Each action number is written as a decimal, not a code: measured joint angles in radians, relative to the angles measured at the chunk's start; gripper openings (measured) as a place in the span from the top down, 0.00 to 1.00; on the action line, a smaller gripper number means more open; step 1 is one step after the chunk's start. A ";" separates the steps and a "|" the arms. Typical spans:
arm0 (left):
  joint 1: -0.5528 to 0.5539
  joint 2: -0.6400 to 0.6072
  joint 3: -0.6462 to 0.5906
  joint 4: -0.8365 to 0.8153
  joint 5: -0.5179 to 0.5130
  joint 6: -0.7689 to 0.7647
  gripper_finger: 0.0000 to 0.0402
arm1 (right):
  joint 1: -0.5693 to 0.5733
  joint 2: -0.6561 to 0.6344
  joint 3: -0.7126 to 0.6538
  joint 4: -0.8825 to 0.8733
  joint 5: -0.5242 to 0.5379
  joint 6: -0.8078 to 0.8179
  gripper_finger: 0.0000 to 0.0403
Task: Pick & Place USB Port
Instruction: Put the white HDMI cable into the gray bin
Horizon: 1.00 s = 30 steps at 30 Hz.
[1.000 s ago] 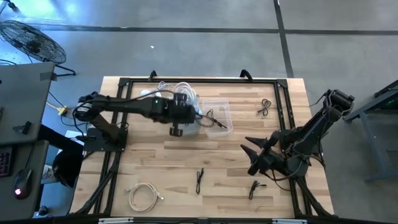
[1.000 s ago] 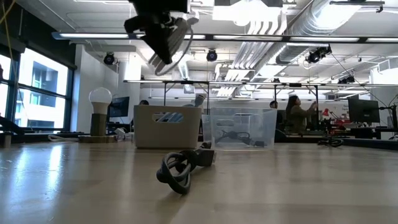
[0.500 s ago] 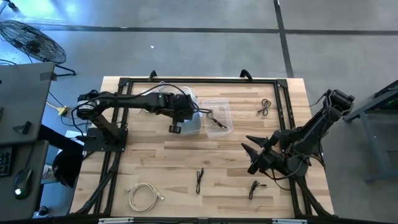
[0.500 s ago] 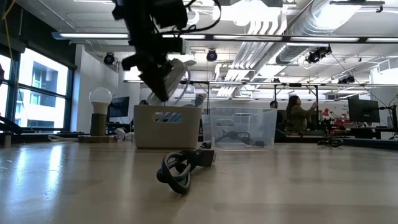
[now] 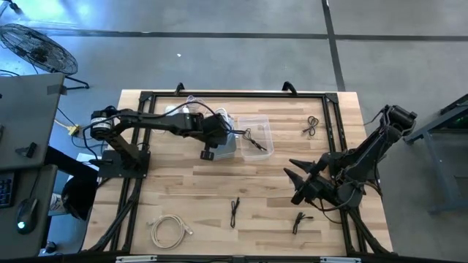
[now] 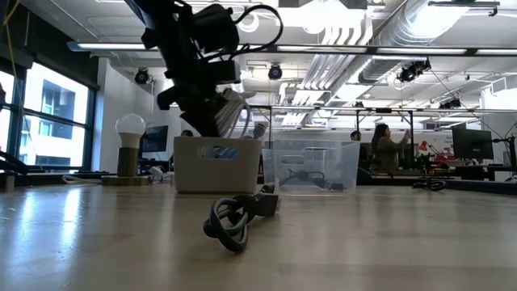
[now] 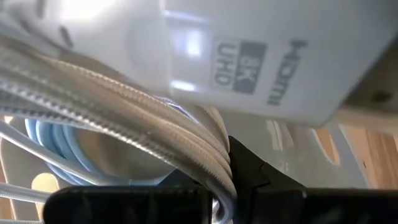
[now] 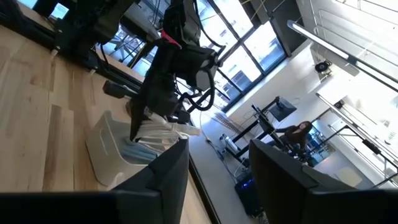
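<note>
The left gripper [image 5: 208, 150] is hanging over the near edge of a white bin [image 5: 223, 146] at about 11 o'clock from the tabletop [image 5: 248, 197] centre, and how far its fingers are parted is hard to make out from above. In the left wrist view a bundle of white braided cable [image 7: 143, 134] is filling the frame, pinched against a dark finger [image 7: 249, 177], with a white plug body marked HDMI 8K UHD [image 7: 261, 56] pressing close to the lens; the gripper is closed on that cable. Pale blue cable [image 7: 43, 140] is lying in the bin beneath it. In the low view the gripper's fingertips are hidden behind the bin's wall, and white cable loops [image 6: 234, 109] are hanging just above the bin's rim [image 6: 216, 141].

A clear bin [image 5: 256, 135] is sitting just beside the white one at its 3 o'clock side, with a dark cable [image 5: 252, 140] inside.

The right gripper [image 5: 296, 183] is waiting near 4 o'clock over the tabletop, its fingers partly open, holding nothing.

Small black cables are lying loose at 6 o'clock [image 5: 235, 210], at 5 o'clock [image 5: 300, 220] and at 2 o'clock [image 5: 313, 126]. A coiled white cable [image 5: 170, 230] is resting at 7 o'clock. Which of these carries a USB plug is too small to tell.
</note>
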 joint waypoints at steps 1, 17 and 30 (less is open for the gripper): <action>-0.001 0.000 0.000 0.004 0.000 -0.001 0.97 | 0.000 0.000 0.000 0.000 -0.002 0.000 0.60; -0.001 0.000 0.000 0.021 0.099 -0.052 0.82 | 0.000 0.000 0.000 0.000 -0.026 0.001 0.60; -0.012 -0.064 0.001 0.021 0.174 -0.053 0.80 | 0.000 0.000 0.000 0.005 0.065 -0.003 0.59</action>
